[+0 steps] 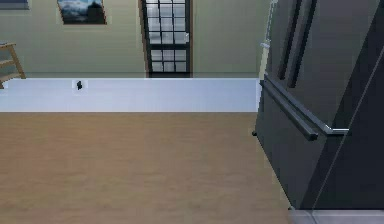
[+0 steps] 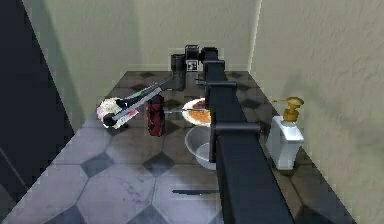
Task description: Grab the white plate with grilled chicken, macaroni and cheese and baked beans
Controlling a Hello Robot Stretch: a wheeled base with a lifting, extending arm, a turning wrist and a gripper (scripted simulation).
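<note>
Where the dark square arm (image 2: pixel 235 150) ends over the grey diamond-tiled stone worktop (image 2: pixel 110 180), the claw (image 2: pixel 122 110) reaches toward the arm side view's left. A white-and-pink blob sits at its fingertips, and I cannot tell whether the claw grips anything. The round white plate (image 2: pixel 196 113), carrying orange and reddish-brown food, lies on the worktop just beside the arm, near a dark red upright bottle (image 2: pixel 155 116). Below it in the picture sits a round white bowl (image 2: pixel 200 150), partly hidden by the arm, its contents unclear. A white soap dispenser with a gold pump (image 2: pixel 286 135) stands at the arm's other side.
</note>
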